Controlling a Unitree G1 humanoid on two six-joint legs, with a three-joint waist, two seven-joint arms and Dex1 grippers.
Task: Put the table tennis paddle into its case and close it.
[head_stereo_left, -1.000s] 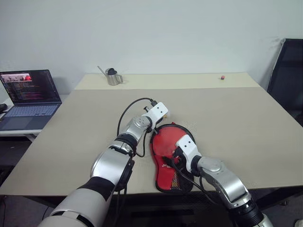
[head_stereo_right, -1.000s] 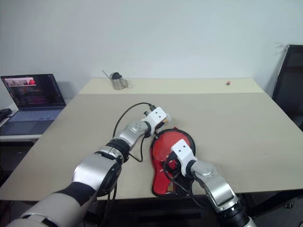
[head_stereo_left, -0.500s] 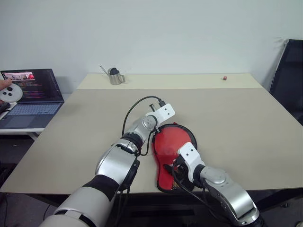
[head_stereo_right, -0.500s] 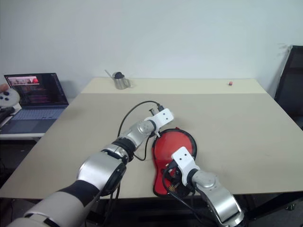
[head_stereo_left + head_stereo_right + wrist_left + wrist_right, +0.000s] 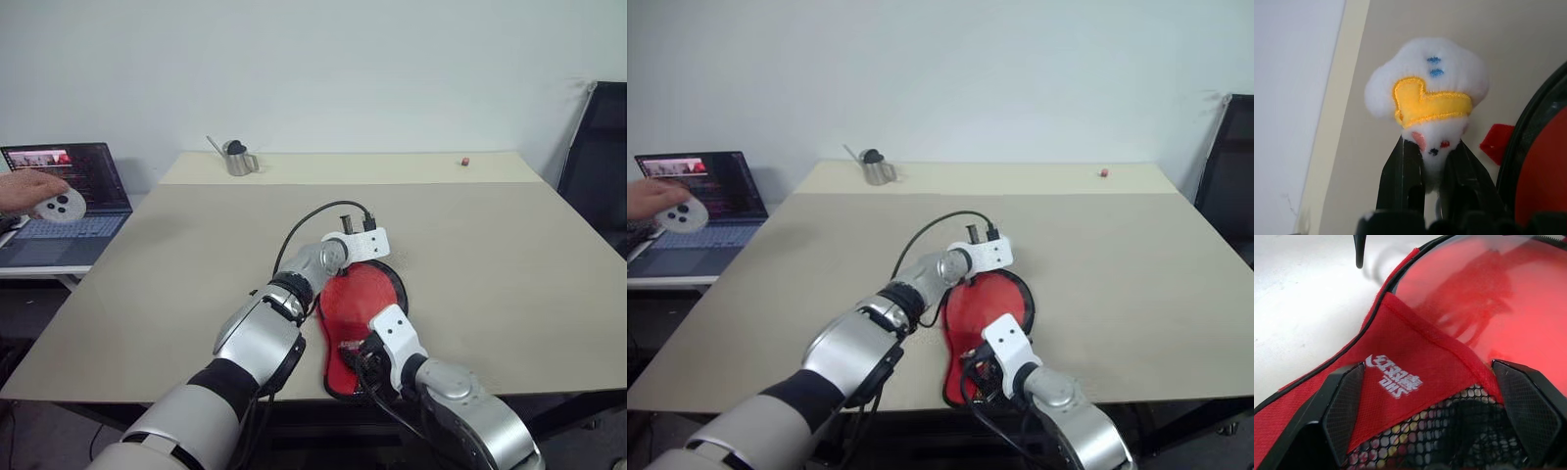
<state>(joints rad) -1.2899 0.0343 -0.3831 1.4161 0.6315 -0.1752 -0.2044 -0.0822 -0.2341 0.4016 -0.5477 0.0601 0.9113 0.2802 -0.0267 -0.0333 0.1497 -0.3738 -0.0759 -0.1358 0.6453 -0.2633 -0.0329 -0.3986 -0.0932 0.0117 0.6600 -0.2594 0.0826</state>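
Closing step in hand: red-faced round table tennis paddle (image 5: 355,299) lies inside the black-and-red mesh zip case (image 5: 1400,382), left gripper (image 5: 1432,161) clenched on a white-and-yellow plush zip-pull (image 5: 1427,83), right gripper (image 5: 1425,421) spread wide over the mesh; next, likely draw the zip round.

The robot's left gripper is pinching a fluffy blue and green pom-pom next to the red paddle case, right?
Not quite. The colours are wrong: the fluffy pom-pom is white with a yellow patch, as the left wrist view shows. The rest holds: the left gripper is shut on it, right beside the black-edged red paddle case.
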